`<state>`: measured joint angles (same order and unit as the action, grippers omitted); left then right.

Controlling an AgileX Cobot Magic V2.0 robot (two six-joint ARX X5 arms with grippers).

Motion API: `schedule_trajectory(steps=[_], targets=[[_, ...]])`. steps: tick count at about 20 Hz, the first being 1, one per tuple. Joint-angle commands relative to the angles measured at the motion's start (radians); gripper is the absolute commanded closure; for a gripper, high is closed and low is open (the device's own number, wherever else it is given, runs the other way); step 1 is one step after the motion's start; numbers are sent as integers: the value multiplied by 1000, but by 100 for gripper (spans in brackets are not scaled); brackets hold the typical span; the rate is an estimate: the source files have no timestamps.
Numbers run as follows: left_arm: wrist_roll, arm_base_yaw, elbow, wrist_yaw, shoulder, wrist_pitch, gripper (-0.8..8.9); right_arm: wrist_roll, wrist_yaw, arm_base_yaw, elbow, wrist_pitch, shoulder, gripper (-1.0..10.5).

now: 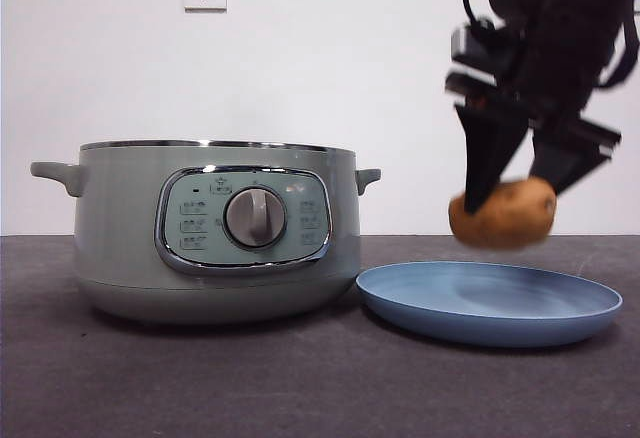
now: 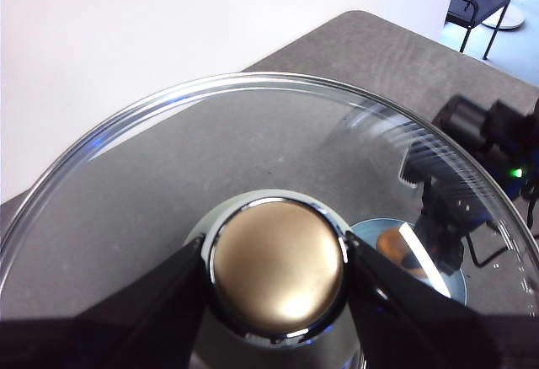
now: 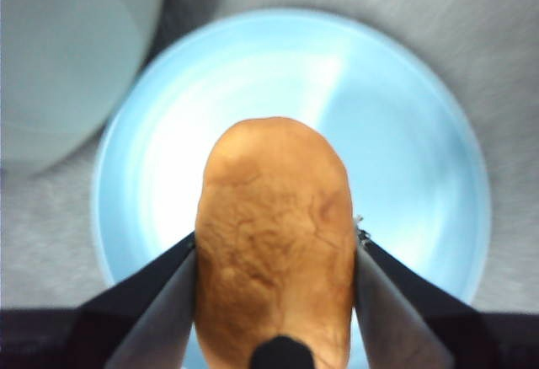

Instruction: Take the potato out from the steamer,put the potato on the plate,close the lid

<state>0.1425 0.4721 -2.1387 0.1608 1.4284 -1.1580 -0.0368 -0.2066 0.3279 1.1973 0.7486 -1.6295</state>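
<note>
Brown-orange potato (image 1: 503, 214) clamped between the 2 jaws of the right gripper (image 1: 515, 190), hanging in air just above the light-blue plate (image 1: 489, 303), not touching. Steamer (image 1: 215, 228) stands left of the plate, uncovered. Left gripper (image 2: 277, 270) grips the lid (image 2: 152, 158) by its knob, held aloft.

Dark grey table (image 1: 200, 378) has two things sitting on it — the pale-green steamer (image 1: 215, 228) and, just beside it, the light-blue plate (image 1: 490, 303).

potato (image 1: 503, 213) above plate (image 1: 489, 303), steamer (image 1: 215, 228) left
</note>
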Motion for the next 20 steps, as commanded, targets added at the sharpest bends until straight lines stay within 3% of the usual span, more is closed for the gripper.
schedule_trajectory(steps=[1,5,13,14,16,17,20], targets=[[13,-1,-9,6,-16,43,822,21,-3,7,-87,-91,-9,956],[16,-1,-9,5,-16,42,822,21,-2,7,-190,-206,-9,956],[16,-1,-9,6,-16,39,822,21,-2,7,-201,-230,-9,915],[16,-1,-9,6,-16,37,822,21,-2,7,-200,-230,-9,846],[16,-1,-9,6,-16,35,822,22,0,6,-200,-229,-9,548],[16,-1,-9,6,-16,35,822,21,0,6,-200,-229,-9,458],[16,-1,-9,6,-16,35,822,22,-1,6,-198,-229,-8,442]])
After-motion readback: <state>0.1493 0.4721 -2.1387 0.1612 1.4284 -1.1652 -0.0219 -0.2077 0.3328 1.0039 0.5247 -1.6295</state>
